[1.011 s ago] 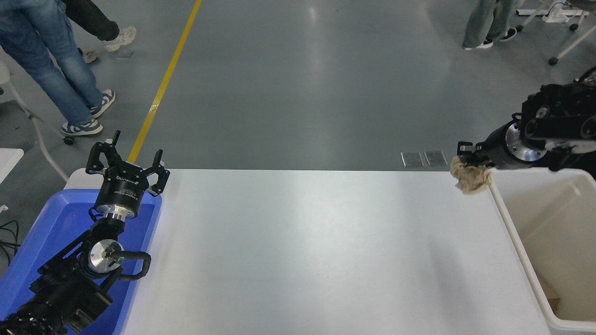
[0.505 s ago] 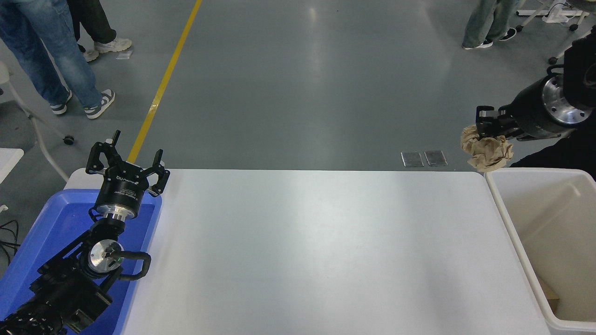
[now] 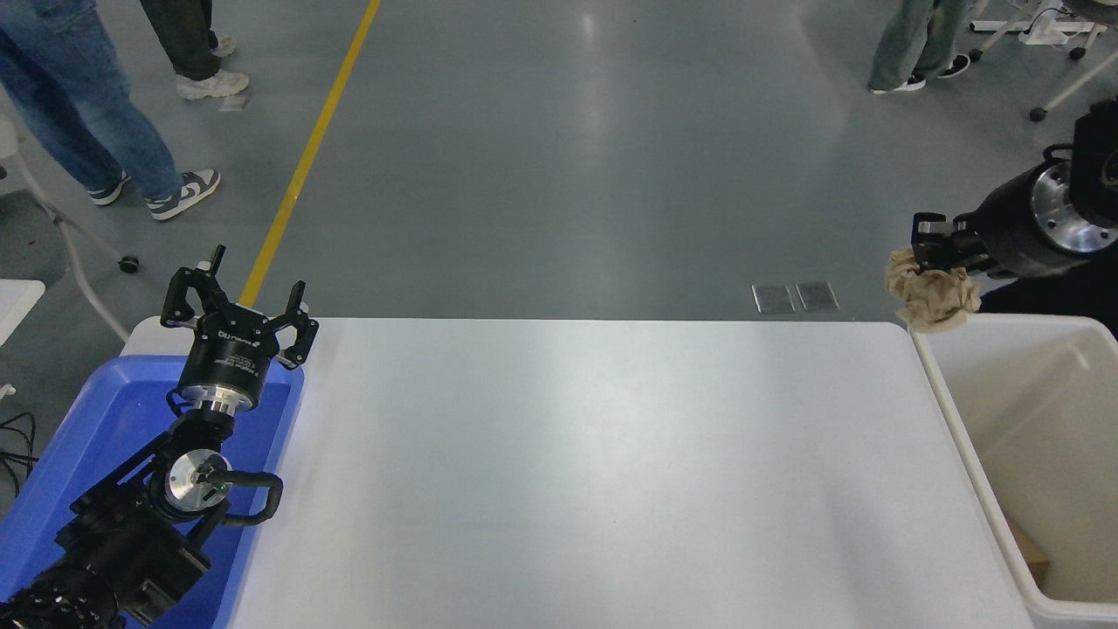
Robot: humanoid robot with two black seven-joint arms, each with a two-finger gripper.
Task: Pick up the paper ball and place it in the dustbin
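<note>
The tan paper ball (image 3: pixel 933 297) hangs in the air above the far left corner of the off-white dustbin (image 3: pixel 961 437), which stands against the table's right end. My right gripper (image 3: pixel 933 252) comes in from the right edge and is shut on the paper ball's top. Down at the lower left, my left gripper (image 3: pixel 238 301) is parked over the blue tray (image 3: pixel 79 437), open and holding nothing.
The white table (image 3: pixel 594 472) spans the middle of the view. A brown scrap lies at the bottom of the dustbin. People's legs stand on the grey floor at the top left and top right. A yellow floor line runs behind the table.
My right gripper has lifted the paper ball higher in the air, near the dustbin's rim. The left arm has stayed still.
</note>
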